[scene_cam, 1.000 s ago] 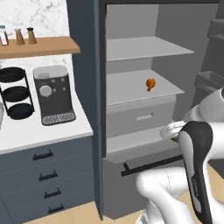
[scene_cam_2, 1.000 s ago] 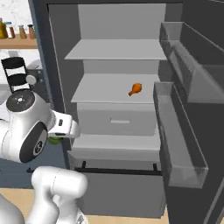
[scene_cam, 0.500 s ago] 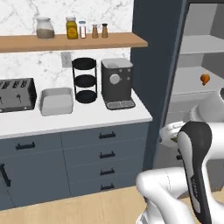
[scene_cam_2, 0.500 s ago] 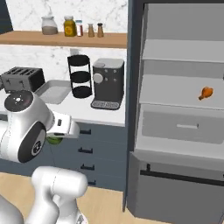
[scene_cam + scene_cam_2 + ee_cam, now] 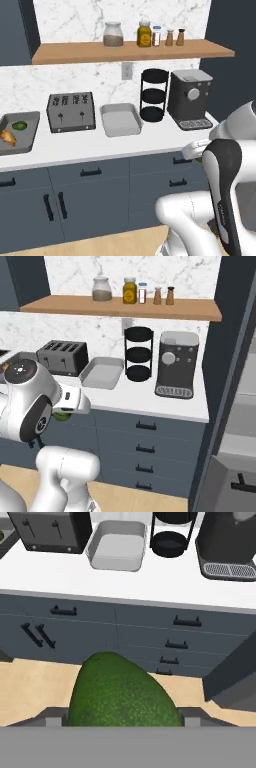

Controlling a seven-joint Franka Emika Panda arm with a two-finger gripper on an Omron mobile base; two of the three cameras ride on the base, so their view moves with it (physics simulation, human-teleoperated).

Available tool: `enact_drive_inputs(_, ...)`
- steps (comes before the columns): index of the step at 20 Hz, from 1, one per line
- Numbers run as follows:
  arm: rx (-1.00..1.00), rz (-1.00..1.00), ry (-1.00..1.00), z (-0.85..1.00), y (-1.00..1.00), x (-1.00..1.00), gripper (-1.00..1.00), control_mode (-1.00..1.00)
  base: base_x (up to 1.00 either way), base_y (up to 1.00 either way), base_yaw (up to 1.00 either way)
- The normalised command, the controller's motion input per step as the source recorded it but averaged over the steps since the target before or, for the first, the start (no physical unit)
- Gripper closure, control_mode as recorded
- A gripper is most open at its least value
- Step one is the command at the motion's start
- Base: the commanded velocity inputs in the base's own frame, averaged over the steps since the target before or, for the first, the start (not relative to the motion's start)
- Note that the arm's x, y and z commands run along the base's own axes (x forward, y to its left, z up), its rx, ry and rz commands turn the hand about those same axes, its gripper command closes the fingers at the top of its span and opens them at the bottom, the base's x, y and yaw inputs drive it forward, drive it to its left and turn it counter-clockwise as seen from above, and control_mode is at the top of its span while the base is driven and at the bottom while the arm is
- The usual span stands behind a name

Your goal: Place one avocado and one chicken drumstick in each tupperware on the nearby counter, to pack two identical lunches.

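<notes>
No brand, label or writing can be read anywhere — the jars and appliances are too small or plain to tell. In the hand view one green avocado (image 5: 122,692) sits between the fingers (image 5: 122,722), which are clenched on it, out in front of the drawers and short of the white tabletop (image 5: 100,147). On that tabletop two grey tupperware trays can be counted: an empty one (image 5: 120,119) between the toaster (image 5: 71,111) and the black three-tier rack (image 5: 153,95), and a second one (image 5: 19,131) at the far left, holding one avocado (image 5: 19,125) and one chicken drumstick (image 5: 8,137) side by side. There is one four-slot toaster, one rack and one dark coffee machine (image 5: 190,98) at the right end, just beside the rack. On the wooden wall shelf (image 5: 130,51) stand five containers — one broad glass jar (image 5: 113,34), one amber jar (image 5: 144,34), one small blue-capped bottle (image 5: 157,36) and two dark shakers (image 5: 175,37). In the right base view a sliver of green shows under the arm's white wrist (image 5: 70,400).
</notes>
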Motion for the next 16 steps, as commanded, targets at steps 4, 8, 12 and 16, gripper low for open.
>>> enact_drive_inputs(4,0.00,0.00,0.00,0.00,0.00,0.00,1.00,1.00,0.80,0.65,0.00)
enact_drive_inputs(8,0.00,0.00,0.00,0.00,0.00,0.00,1.00,1.00,0.74,0.32,0.00)
enact_drive_inputs(12,0.00,0.00,0.00,0.00,0.00,0.00,1.00,1.00,0.61,0.00,0.00)
enact_drive_inputs(16,0.00,0.00,0.00,0.00,0.00,0.00,1.00,1.00,0.57,0.00,0.00)
